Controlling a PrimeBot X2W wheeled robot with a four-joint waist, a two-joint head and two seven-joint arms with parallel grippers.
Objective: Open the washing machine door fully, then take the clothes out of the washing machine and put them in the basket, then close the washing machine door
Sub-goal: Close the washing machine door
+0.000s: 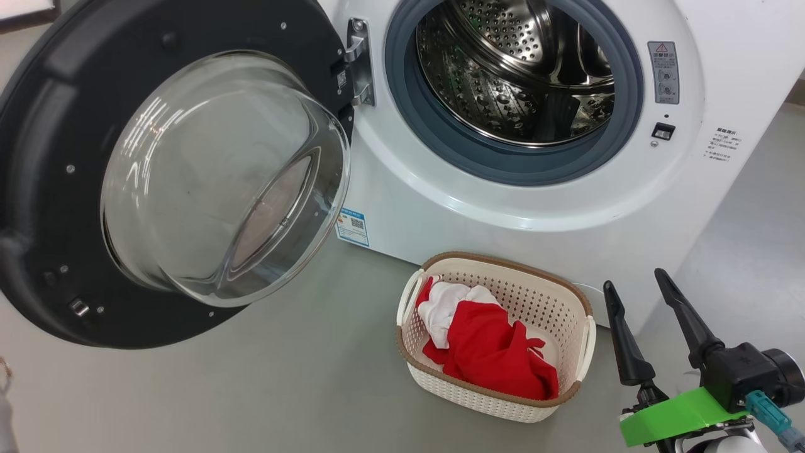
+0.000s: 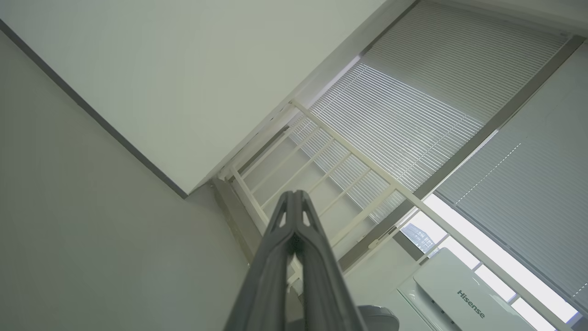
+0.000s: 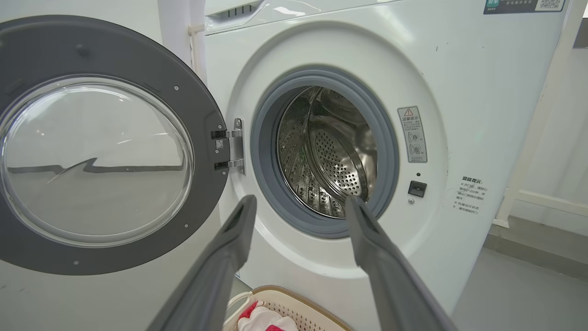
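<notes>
The washing machine stands with its door swung wide to the left. Its steel drum looks bare inside. On the floor in front sits the cream basket, and the red and white clothes lie in it. My right gripper is open at the lower right, just right of the basket, holding nothing. My left gripper is shut on nothing and points up at a white wall and a window.
Grey floor spreads between the open door and the basket. A pale window frame with blinds and a white Hisense appliance show in the left wrist view. A white post stands right of the machine.
</notes>
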